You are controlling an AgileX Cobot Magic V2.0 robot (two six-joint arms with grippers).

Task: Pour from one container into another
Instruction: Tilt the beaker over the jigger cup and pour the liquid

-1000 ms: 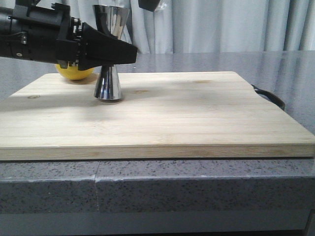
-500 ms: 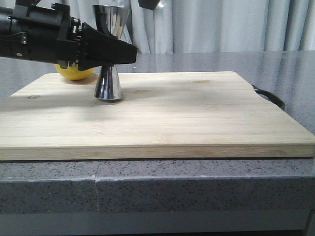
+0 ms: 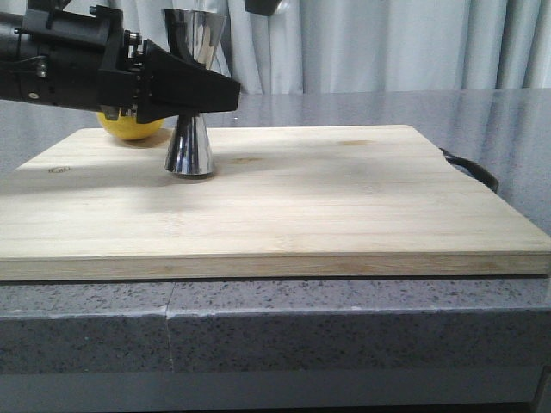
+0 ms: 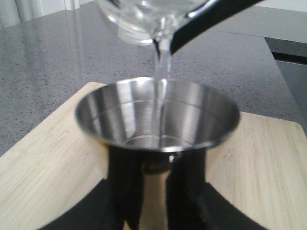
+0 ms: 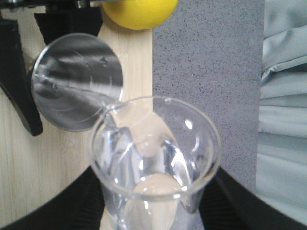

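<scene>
No brand, label or legible writing on anything in view; graduation marks on the glass not discernible. Tall mirror-polished steel double-cone jigger (image 3: 191, 95) upright on pale bamboo cutting board (image 3: 344, 206), toward the far left part of the board, well back from the near edge. Left gripper (image 3: 225, 95) black, reaching in from the left, closed around the jigger's narrow waist; in the left wrist view the dark fingers (image 4: 120, 187) flank the stem on both sides under the wide open cup (image 4: 157, 115). Small clear glass beaker (image 5: 153, 163) tilted above the jigger, lip over the cup's rim; thin clear stream (image 4: 160, 67) falling from the lip into the steel cup (image 5: 76, 81). Right gripper (image 5: 153, 211) clasped on the beaker, black fingers (image 5: 240, 206) seen at either side of the glass; in the front view only a dark corner of that arm (image 3: 261, 7) shows at the top edge, beaker itself out of frame there. Round yellow lemon-like fruit (image 3: 129, 125) behind the left gripper, at the board's far left corner. Right two-thirds of the board bare wood, with a dark handle (image 3: 473, 168) at its right edge. Board seated on grey speckled stone counter (image 3: 344, 327), near edge close to the counter's front lip. Grey curtain (image 3: 387, 43) behind.
</scene>
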